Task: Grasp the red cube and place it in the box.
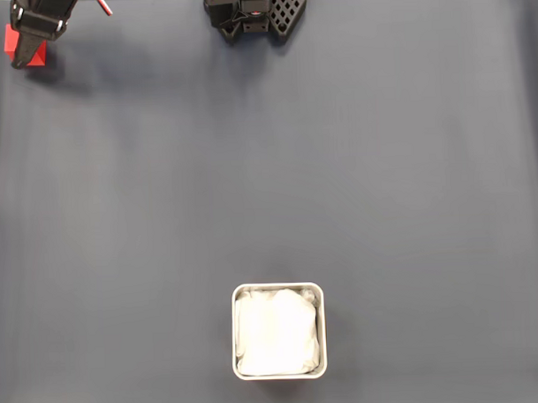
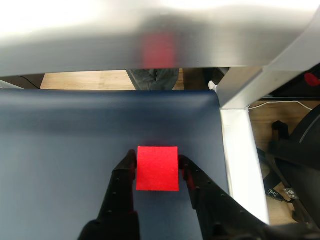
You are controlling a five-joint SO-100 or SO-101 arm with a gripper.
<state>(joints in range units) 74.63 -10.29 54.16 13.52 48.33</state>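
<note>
your pincer (image 2: 157,167) grips the red cube (image 2: 157,168), fingers pressed against its left and right faces, at the far left corner of the dark surface (image 1: 268,184). grasp looks made; next, lift and carry it to the box (image 1: 277,290), near centre.

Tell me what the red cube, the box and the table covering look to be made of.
Red cube: matte, even red faces without glare; plastic or foam, can't tell which. Box: silvery metal going by its bright thin rim, lined with something white and crumpled, likely cloth. Table covering: dark blue-grey sheet, dull, with faint creases, probably fabric or a soft mat.
</note>
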